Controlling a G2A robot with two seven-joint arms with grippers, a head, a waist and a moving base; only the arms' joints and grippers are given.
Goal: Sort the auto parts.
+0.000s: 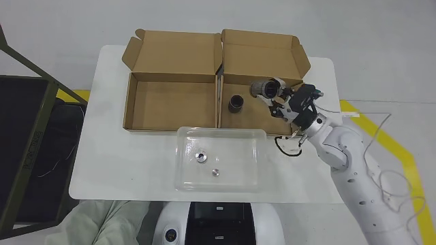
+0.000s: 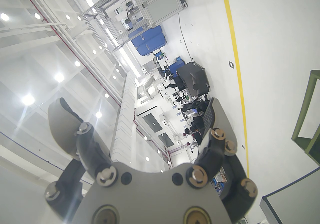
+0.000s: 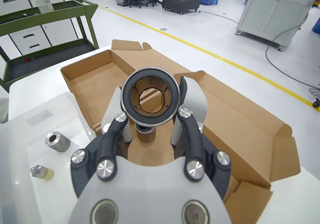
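My right gripper (image 1: 271, 95) (image 3: 150, 100) is shut on a black-rimmed cylindrical bearing (image 3: 150, 96) (image 1: 261, 88), held above the right cardboard box (image 1: 298, 118). A second dark cylindrical bearing (image 1: 236, 102) (image 3: 145, 130) stands on that box's floor, below the held one. Two small metal parts lie in the clear plastic tray (image 1: 184, 177): a drilled steel cylinder (image 3: 57, 141) (image 1: 201, 157) and a smaller stud (image 3: 40, 172) (image 1: 215, 172). My left gripper (image 2: 135, 120) is open, points up at the hall, and holds nothing.
The left cardboard box (image 1: 170, 105) stands beside the right one, both with flaps up at the back. A green metal cart (image 1: 27, 143) (image 3: 47, 35) is off the table's left side. The white table (image 1: 116, 163) has bare room left of the tray.
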